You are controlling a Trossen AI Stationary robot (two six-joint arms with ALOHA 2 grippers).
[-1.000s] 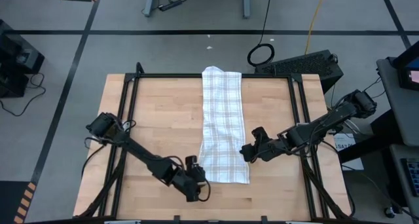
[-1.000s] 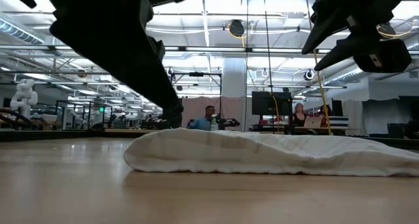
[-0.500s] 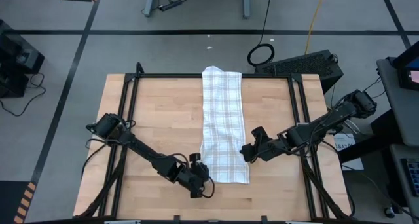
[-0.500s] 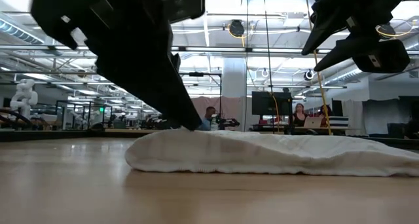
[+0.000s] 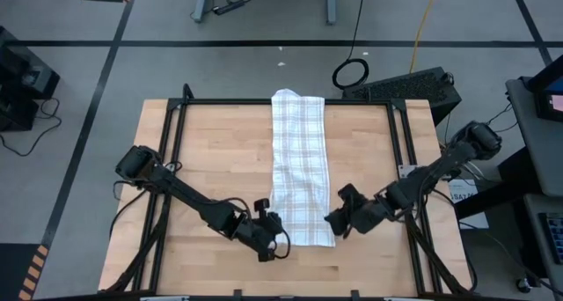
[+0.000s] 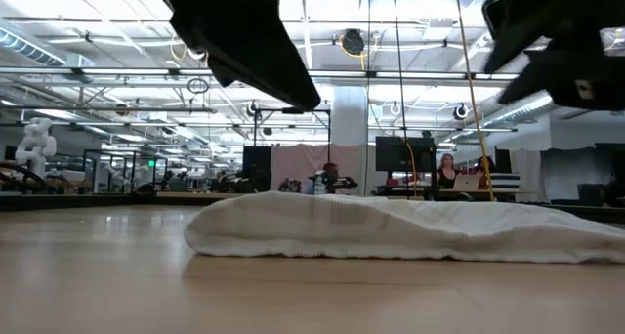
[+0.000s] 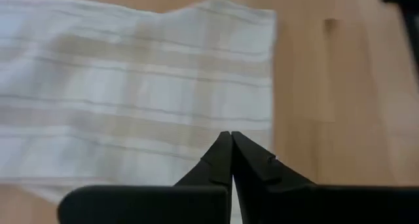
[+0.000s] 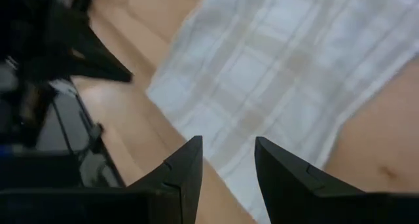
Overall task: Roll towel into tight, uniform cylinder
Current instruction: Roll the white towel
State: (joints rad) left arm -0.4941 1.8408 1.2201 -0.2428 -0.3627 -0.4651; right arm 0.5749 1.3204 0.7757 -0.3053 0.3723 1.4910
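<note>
Left gripper [image 5: 274, 242], fingers pressed together at the near-left corner of the thin white checked cloth towel [image 5: 299, 173], has yet to start the roll—right gripper [image 5: 338, 220], spread beside the towel's near-right edge, must pinch next.

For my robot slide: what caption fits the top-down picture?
Folded towel lies lengthwise on the table; the left tool and right tool flank its near end.

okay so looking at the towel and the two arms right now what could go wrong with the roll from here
1. The left gripper has its fingers shut above the towel, seemingly with no cloth between them, so the near corner may be missed.
2. The right gripper hangs open over the opposite corner, so a lopsided start seems possible.
3. The near end could bunch unevenly; the cylinder may turn out loose.
</note>
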